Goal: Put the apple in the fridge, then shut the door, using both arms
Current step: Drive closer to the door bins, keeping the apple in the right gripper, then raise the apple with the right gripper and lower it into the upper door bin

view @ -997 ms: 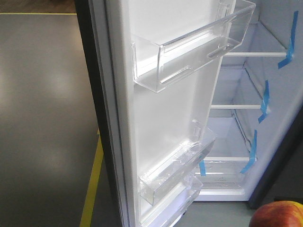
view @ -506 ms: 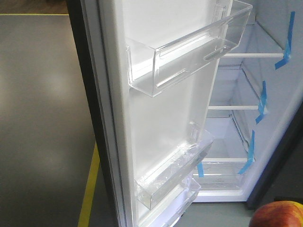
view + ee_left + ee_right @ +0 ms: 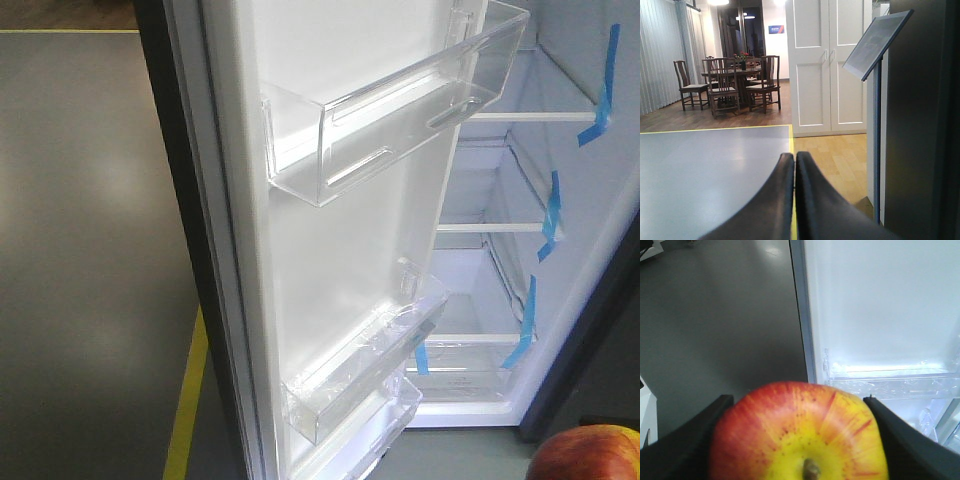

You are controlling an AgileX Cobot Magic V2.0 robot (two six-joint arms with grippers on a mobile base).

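One fridge (image 3: 600,180) stands open, with one door (image 3: 340,250) swung out on the fridge's left side. The door carries three clear bins (image 3: 390,110), one high and two low. Inside the fridge are three white shelves (image 3: 530,117) and four strips of blue tape (image 3: 548,215), three down the fridge's right wall and one low in its interior. One apple (image 3: 585,452) shows outside the fridge, below its right edge.

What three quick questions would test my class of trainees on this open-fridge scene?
1. True or false: the tall dark grey fridge door, white inside, stands open.
2. What holds the glossy red-and-yellow round apple? A: left jaws. B: right jaws. C: clear plastic door bin.
3. Fill in: the left jaws, holding nothing, are ____ (open/shut).
Key: 1 true; 2 B; 3 shut.
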